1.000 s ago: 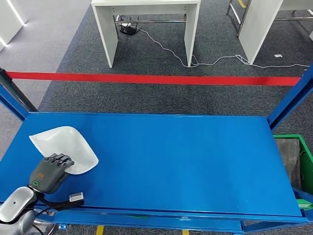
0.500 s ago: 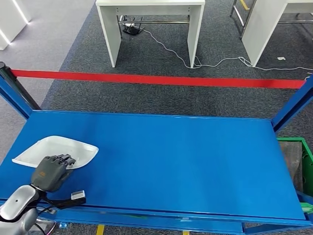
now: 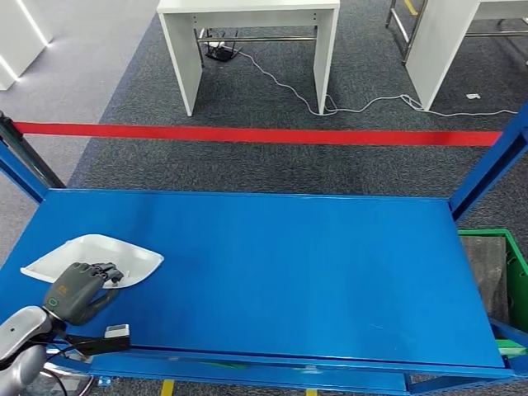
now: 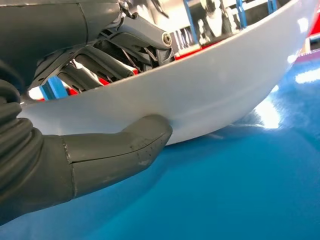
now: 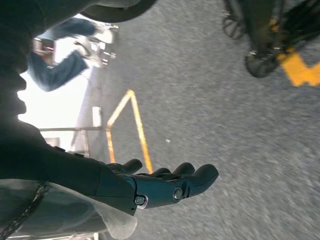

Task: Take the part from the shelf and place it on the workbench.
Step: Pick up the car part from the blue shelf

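The part (image 3: pixel 100 250) is a thin white curved shell lying low and nearly flat at the left end of the blue workbench (image 3: pixel 299 264). My left hand (image 3: pixel 77 290) grips its near edge. In the left wrist view the thumb (image 4: pixel 124 150) presses under the white part (image 4: pixel 211 95) while the darker fingers (image 4: pixel 94 62) lie over its top, and its far side sits close to the blue surface. My right hand (image 5: pixel 170 182) hangs beside my body over grey floor, fingers stretched out and holding nothing.
Blue frame posts rise at the bench's left (image 3: pixel 21 165) and right (image 3: pixel 492 169) corners. A green crate (image 3: pixel 514 272) stands past the right end. Beyond a red barrier tape (image 3: pixel 249 134) stand white tables (image 3: pixel 249 16) with cables.
The white part has gone from tilted up on its edge to lying low and flat on the bench, still in my left hand. The camera shifted slightly.
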